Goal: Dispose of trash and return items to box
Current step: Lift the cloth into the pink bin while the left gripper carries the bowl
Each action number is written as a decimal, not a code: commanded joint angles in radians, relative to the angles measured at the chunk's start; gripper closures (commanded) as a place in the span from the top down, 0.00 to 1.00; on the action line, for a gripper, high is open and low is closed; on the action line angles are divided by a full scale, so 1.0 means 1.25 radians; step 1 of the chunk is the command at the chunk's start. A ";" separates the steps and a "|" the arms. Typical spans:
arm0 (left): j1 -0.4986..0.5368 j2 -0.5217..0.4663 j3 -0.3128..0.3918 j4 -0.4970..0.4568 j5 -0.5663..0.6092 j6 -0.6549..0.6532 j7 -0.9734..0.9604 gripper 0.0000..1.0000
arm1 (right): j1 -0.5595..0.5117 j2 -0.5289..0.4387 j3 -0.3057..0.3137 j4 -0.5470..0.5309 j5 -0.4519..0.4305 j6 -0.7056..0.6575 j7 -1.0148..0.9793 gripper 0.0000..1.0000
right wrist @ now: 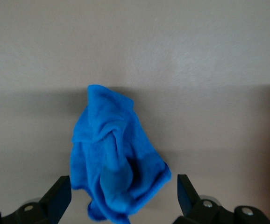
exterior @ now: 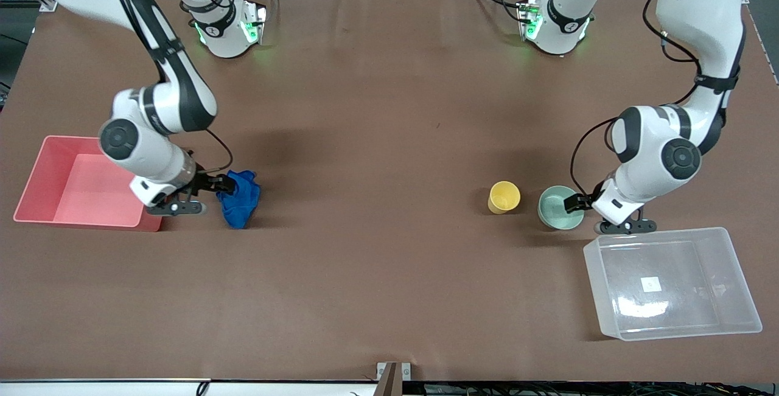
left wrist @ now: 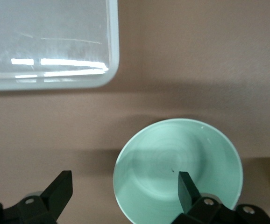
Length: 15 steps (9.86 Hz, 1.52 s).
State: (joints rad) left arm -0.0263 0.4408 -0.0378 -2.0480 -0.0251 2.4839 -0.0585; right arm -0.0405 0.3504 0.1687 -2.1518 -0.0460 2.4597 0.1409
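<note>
Toward the right arm's end of the brown paper-covered table (exterior: pixel 377 110), the blue cloth (exterior: pixel 240 197) lies as a soft, crumpled wad, wrinkled folds everywhere. The right gripper (exterior: pixel 216 185) is above it, fingers spread wide with the cloth below them, not pinched; the right wrist view shows a finger (right wrist: pixel 58 196) clear of the fabric on each flank. Just beside the gripper, at that end edge, sits the pink bin (exterior: pixel 42 168), opaque, rectangular, smooth-walled.

Over at the left arm's end, the mint-green bowl (exterior: pixel 558 207) is round, shallow and glossy. The left gripper (exterior: pixel 578 201) is open and hovers over its rim: one finger (left wrist: pixel 187 189) above the bowl, the other outside. The yellow cup (exterior: pixel 504 196) stands just beside the bowl, toward the table's middle. The clear box (exterior: pixel 614 262), translucent with sloped walls and rounded corners, rests near the front corner, close to the bowl but apart. Broad bare table stretches between the two groups.
</note>
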 commanded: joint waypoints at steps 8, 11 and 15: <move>0.004 0.051 -0.003 -0.008 -0.001 0.066 0.021 0.03 | -0.003 0.062 0.004 0.012 -0.009 0.079 0.080 0.01; 0.004 0.030 -0.004 -0.008 -0.001 0.059 0.028 0.00 | -0.011 -0.065 0.001 0.105 0.002 -0.218 0.086 0.01; 0.048 -0.002 -0.011 0.126 -0.009 -0.082 0.134 0.00 | -0.027 -0.205 -0.215 0.122 0.002 -0.361 -0.264 0.01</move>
State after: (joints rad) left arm 0.0062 0.4241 -0.0426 -1.9764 -0.0251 2.4759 0.0502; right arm -0.0645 0.1138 -0.0096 -1.9607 -0.0460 1.9996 -0.0439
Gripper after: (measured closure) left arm 0.969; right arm 0.907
